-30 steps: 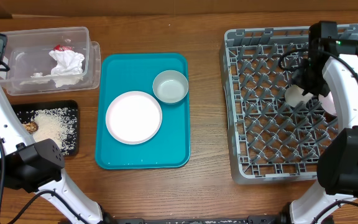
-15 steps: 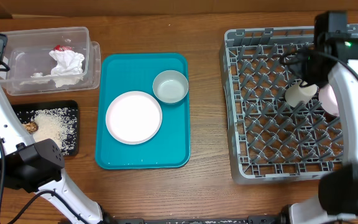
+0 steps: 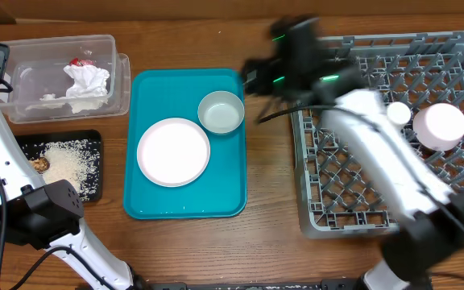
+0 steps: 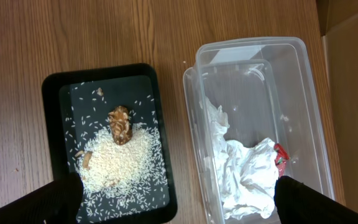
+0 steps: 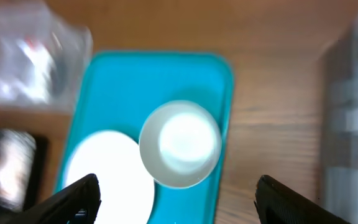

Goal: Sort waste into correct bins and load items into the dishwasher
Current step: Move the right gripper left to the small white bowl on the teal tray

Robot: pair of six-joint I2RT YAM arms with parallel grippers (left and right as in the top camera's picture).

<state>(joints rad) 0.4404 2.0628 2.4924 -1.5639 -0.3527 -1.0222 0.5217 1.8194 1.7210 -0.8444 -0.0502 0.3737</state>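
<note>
The R arm shows blurred over the table [image 3: 264, 242], reaching from the dish rack [image 3: 329, 201] side toward the teal tray [image 3: 185, 201]. In the R wrist view the right gripper [image 5: 179, 205] hangs above the tray's upper right part. Its fingers [image 5: 73, 198] stand wide apart w/ nothing btw them.

On the tray:
- A pale bowl [image 3: 221, 111] sits upright in the upper right part, apparently empty.
- A white plate [image 3: 173, 151] lies flat near the middle, just left & below the bowl. Their rims are very near, but I cannot tell if they touch.

The rack stands right of the tray, w/ a strip of bare wood btw them. Inside it, far from the tray, are a white cup [image 3: 399, 113] and, just beside it, a round pale-pink piece [image 3: 444, 122].

Left of the tray, at its upper end, is a clear bin [image 3: 119, 80] holding crumpled tissue [image 3: 87, 80] and a small red scrap [image 4: 280, 155]. Below the bin, also left of the tray, a black tray [image 3: 87, 189] carries rice [image 3: 63, 165] w/ a brown lump [image 4: 121, 123] on the heap.

The left gripper [image 4: 182, 208] hangs over the bin & black tray, well apart from the teal tray. Its fingers [image 4: 61, 199] are spread wide and hold nothing.
</note>
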